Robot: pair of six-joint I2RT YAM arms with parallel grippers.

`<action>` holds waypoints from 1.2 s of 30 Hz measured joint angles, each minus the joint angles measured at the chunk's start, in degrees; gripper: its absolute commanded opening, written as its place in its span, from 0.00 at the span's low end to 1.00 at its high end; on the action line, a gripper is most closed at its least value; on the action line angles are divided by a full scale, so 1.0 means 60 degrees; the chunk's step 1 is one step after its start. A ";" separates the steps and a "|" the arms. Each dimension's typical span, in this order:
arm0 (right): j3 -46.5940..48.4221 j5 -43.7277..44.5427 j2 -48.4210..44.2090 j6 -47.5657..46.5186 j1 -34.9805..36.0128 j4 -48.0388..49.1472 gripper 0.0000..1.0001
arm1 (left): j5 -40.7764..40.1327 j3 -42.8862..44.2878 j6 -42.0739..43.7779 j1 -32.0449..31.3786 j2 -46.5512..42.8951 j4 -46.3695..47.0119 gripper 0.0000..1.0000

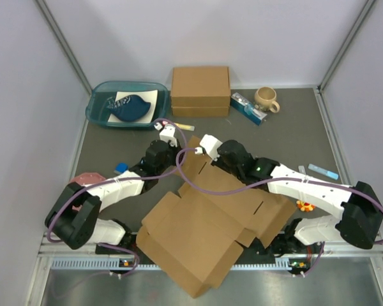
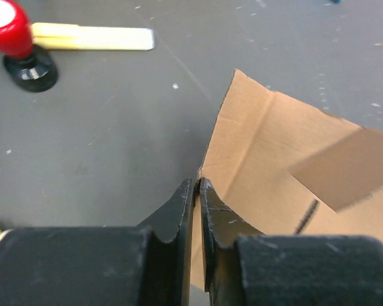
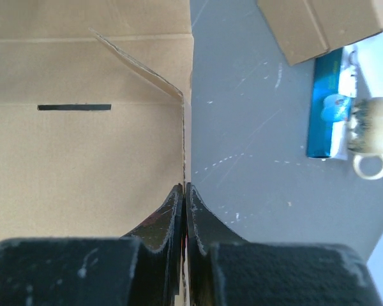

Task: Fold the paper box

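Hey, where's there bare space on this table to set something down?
Bare mat between the mug, right arm and blue stick; a smaller patch between the tray and left arm. The near middle is crowded by the paper box and both arms.

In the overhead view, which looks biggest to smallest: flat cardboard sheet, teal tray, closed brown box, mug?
Largest: flat brown corrugated cardboard mailer
teal plastic tray, only narrowly ahead
closed brown cardboard box
beige ceramic mug

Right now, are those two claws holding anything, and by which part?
Both hold the paper box: the left gripper pinches a flap's edge, the right gripper pinches the sheet's edge beside a lifted tab.
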 measured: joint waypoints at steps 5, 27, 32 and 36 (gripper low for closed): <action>0.0597 0.0718 0.0004 -0.0506 0.0011 -0.0044 0.00 | 0.0769 -0.0466 -0.0357 0.0000 -0.0270 0.1293 0.09; -0.0710 0.4302 0.0991 -0.3843 0.1213 0.3920 0.00 | 0.0459 -0.3544 -0.1967 -0.0255 -0.1814 0.4656 0.17; -0.0783 0.4637 0.0984 -0.3752 0.1322 0.4105 0.00 | 0.0372 -0.3581 -0.2025 -0.0266 -0.1942 0.4670 0.32; -0.0827 0.4681 0.0871 -0.3625 0.1392 0.4095 0.00 | 0.0255 -0.3508 -0.1996 -0.0280 -0.1934 0.4572 0.54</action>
